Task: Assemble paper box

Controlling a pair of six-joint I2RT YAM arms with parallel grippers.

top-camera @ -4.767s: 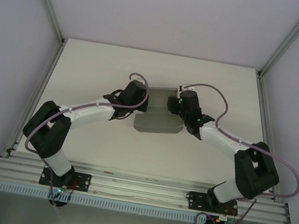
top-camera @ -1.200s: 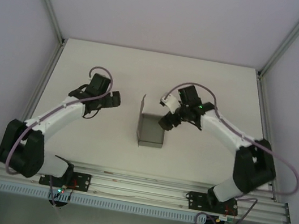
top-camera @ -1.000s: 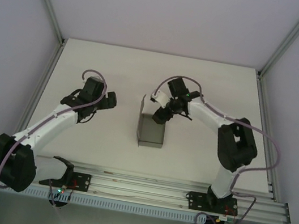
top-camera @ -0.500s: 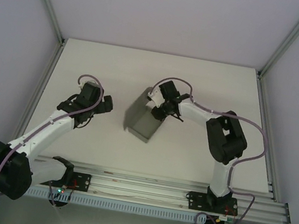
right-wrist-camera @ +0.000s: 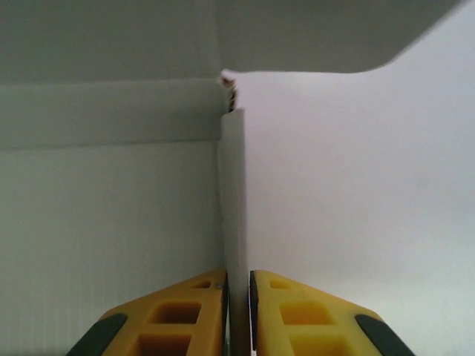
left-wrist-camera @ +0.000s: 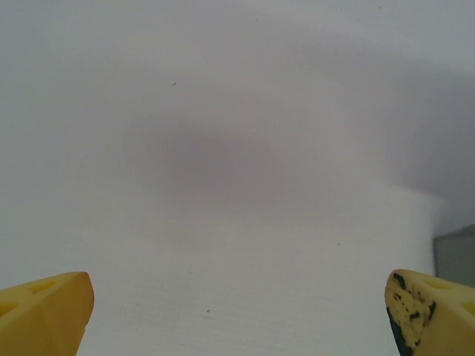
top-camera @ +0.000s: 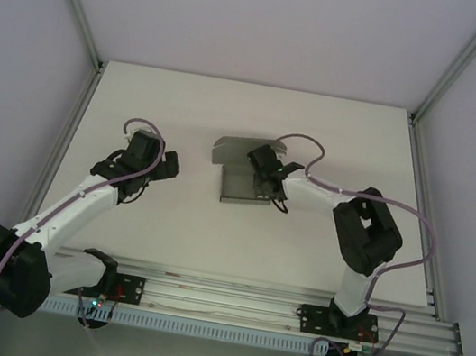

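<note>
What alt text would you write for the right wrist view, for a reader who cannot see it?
The right hand pinches a thin upright wall of the grey paper box between its two yellow fingers. The box's inside lies to its left; a flap overhangs above.

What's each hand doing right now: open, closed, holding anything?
Left hand: open, holding nothing.
Right hand: closed on a thin side wall of the paper box.
</note>
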